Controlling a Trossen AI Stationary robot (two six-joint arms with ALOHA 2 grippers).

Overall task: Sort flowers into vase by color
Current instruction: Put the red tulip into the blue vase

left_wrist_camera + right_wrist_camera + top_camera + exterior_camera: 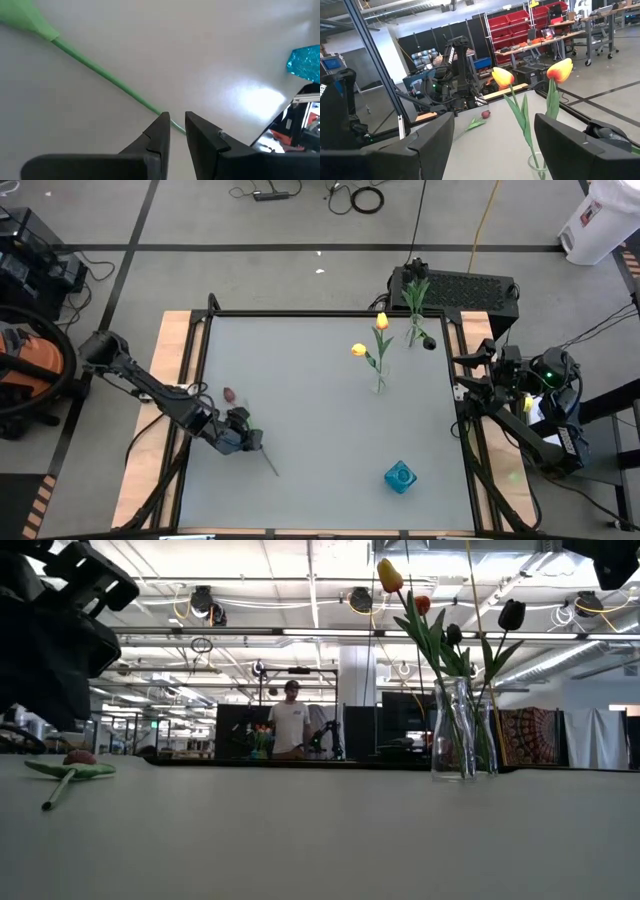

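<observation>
Left gripper [177, 126] seemingly straddles one pinkish tulip's stem [100, 75].

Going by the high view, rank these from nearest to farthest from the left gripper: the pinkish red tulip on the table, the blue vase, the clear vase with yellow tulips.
Measured from the left gripper:
1. Pinkish red tulip, lying at the gripper, its stem between the fingers.
2. Clear vase with yellow tulips, right of centre; only slightly nearer than the blue vase, a close call.
3. Blue vase, toward the table's near right corner.
</observation>
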